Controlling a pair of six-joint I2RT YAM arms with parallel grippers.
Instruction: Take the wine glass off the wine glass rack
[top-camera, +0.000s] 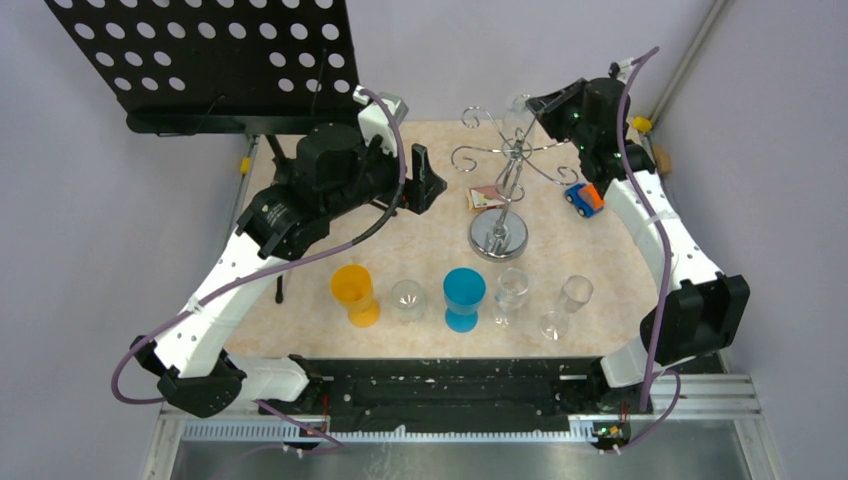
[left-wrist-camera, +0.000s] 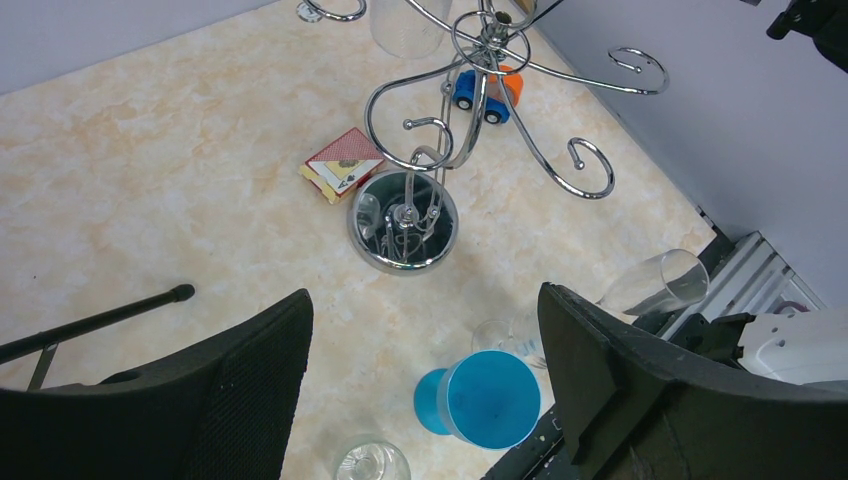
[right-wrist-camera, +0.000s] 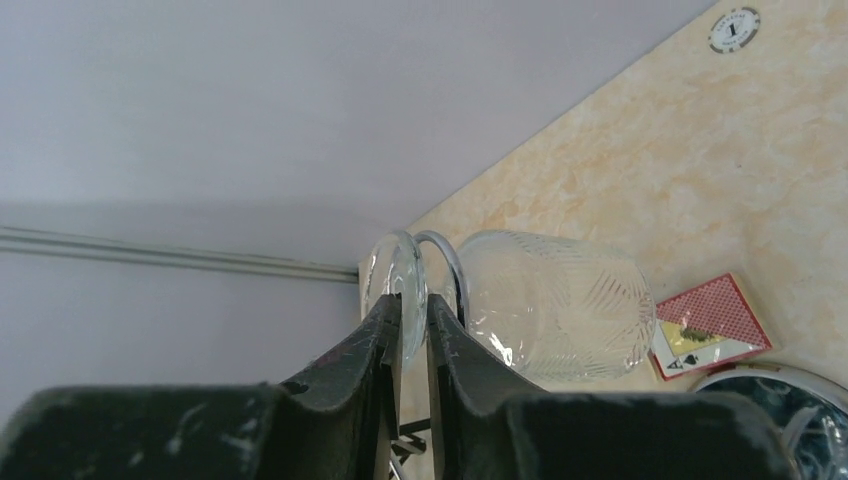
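Firstly, the left pincer (top-camera: 424, 180) hangs released, jaws wide and holding nothing. The wine glass rack (top-camera: 503, 170) stands at its 3 o'clock, well apart. The rack is chrome wire: a mirror-bright round disc base on the marbled beige surface (top-camera: 420, 250), a thin upright post, and curled, spiral-tipped arms spreading from the top.

The wine glass (right-wrist-camera: 555, 305) hangs from the arm at roughly 12 o'clock of the post in the overhead view, on the far side. It is clear glass with a cut leaf pattern on a rounded bowl, and is judged hard, smooth, slippery and brittle. In the right wrist view its long axis runs 9 to 3 o'clock, with the flat foot at 9, the rack's wire loop between foot and bowl, and the bowl at 3.

The right pincer (right-wrist-camera: 408, 335) is by far the nearer. It reaches in from the glass's 3 o'clock in the overhead view, and its jaws are clenched to a narrow slit on the rim of the foot.

Judgement: the glass is grasped but not yet off the rack. Freeing it calls for sliding the stem out through the arm's open end, not pulling across the wire. A toy car (top-camera: 583, 198) lies near the base, at its 2 o'clock.
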